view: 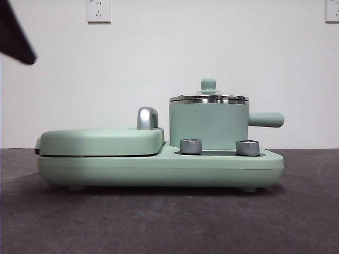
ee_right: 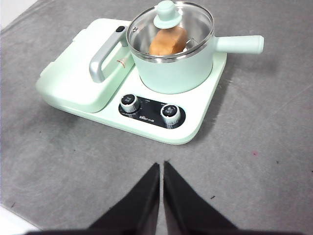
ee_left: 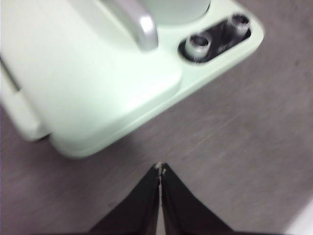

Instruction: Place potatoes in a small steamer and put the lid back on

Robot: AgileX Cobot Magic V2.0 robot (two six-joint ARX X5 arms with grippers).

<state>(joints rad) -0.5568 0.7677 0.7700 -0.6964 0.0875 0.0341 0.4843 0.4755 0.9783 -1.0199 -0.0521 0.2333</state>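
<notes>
The small steamer (view: 208,126) (ee_right: 176,68) is a mint-green pot on the right side of a mint-green cooker base (view: 159,168), its straight handle (view: 266,120) pointing right. The lid (view: 208,97) (ee_right: 171,27), clear glass with a green knob, rests on the pot's rim. Through the glass the right wrist view shows the tan-orange potato (ee_right: 167,41) inside the pot. My right gripper (ee_right: 161,165) is shut, holds nothing, and hovers above the table in front of the cooker. My left gripper (ee_left: 160,166) is shut and empty beside the cooker's griddle end; a black tip (view: 16,37) shows top left.
The closed griddle plate (view: 100,142) (ee_right: 78,73) with a silver handle (view: 148,118) (ee_left: 142,27) fills the cooker's left half. Two silver dials (view: 190,146) (view: 247,147) sit on its front. The grey table (view: 169,222) stretches in front; a white wall stands behind.
</notes>
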